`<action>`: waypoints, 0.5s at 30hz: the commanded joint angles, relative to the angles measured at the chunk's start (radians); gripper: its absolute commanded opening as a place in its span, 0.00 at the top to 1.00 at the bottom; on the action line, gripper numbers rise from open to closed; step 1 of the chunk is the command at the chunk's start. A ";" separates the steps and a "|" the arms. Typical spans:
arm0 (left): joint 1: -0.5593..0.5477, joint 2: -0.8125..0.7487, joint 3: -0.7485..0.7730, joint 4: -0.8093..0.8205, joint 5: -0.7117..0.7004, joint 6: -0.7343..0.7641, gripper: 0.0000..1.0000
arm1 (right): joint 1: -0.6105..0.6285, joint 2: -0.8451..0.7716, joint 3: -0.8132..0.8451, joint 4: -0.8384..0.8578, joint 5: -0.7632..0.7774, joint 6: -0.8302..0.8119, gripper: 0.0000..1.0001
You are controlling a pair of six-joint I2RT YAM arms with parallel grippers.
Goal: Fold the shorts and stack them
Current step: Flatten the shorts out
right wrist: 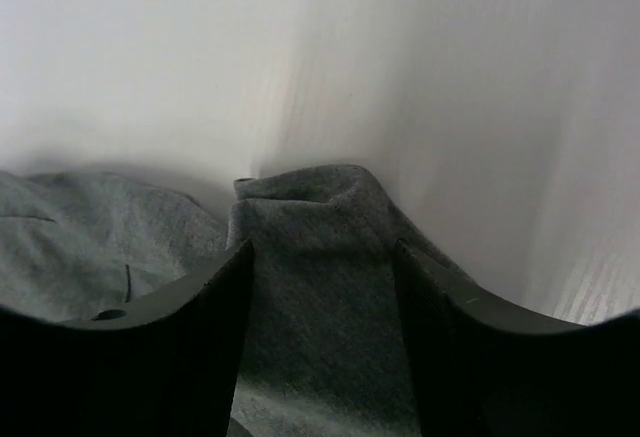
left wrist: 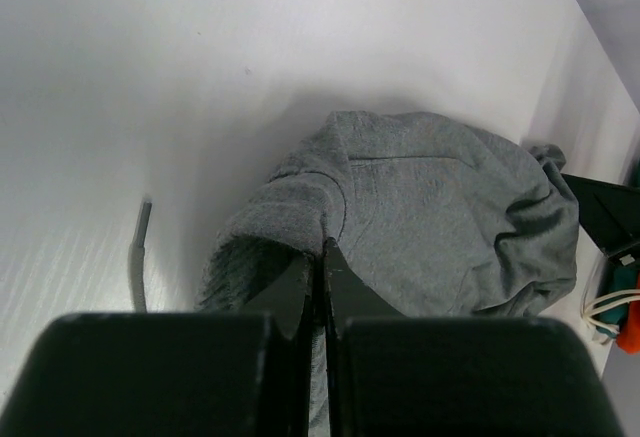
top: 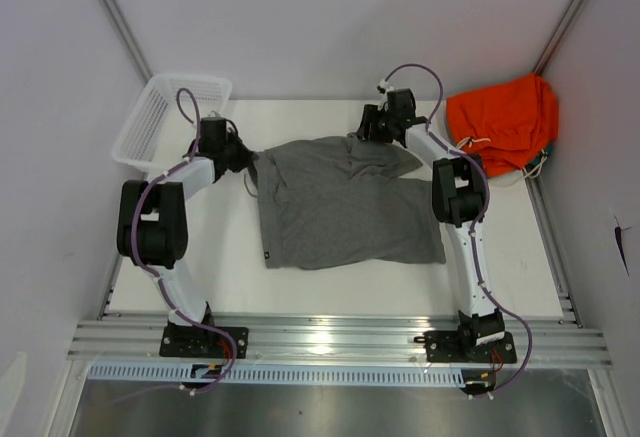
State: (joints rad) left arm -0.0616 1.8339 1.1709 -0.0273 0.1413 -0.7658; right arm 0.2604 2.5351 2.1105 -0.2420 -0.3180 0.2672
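The shorts (top: pixel 340 202) lay spread on the desk (top: pixel 520 257) between the two arms, mostly flat, with the far edge bunched at both corners. The left tool (left wrist: pixel 322 252) was clamped fully shut on a fold of grey cloth at the far left corner. The right tool (right wrist: pixel 320 257) stood at the far right corner with its fingers well apart. A ridge of cloth rose between them, but neither finger gripped it.

The main risk looked like an uneven pick-up. Had the left side lifted or pulled before the right one closed, the cloth would likely have dragged askew and the fold come out crooked. The ridge between the right fingers was narrow and soft, so a closing pinch could have caught only one layer, or let it slide out under tension. The left pinch held a thin fold, not a clean hem, and might have shed a layer. The orange garment (top: pixel 500 122) lay just beside the right arm, and a wide swing could have snagged it.
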 commanded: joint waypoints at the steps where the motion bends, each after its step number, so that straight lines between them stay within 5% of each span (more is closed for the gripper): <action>1: -0.009 -0.059 0.036 -0.002 -0.019 0.031 1.00 | 0.033 -0.045 -0.015 -0.105 0.134 -0.092 0.41; 5: -0.009 -0.062 0.035 -0.003 -0.020 0.037 1.00 | 0.059 -0.078 -0.073 -0.129 0.282 -0.147 0.59; 6: -0.009 -0.062 0.035 -0.002 -0.022 0.037 0.99 | 0.065 -0.070 -0.067 -0.146 0.356 -0.158 0.73; 9: -0.009 -0.059 0.033 0.000 -0.019 0.034 1.00 | 0.060 -0.047 -0.029 -0.155 0.388 -0.137 0.93; 15: -0.009 -0.064 0.022 0.000 -0.022 0.031 1.00 | 0.001 -0.032 0.013 -0.103 0.405 0.010 1.00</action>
State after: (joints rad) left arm -0.0631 1.8313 1.1709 -0.0364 0.1333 -0.7574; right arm 0.3103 2.4947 2.0838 -0.3321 0.0147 0.1982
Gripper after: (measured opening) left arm 0.009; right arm 0.009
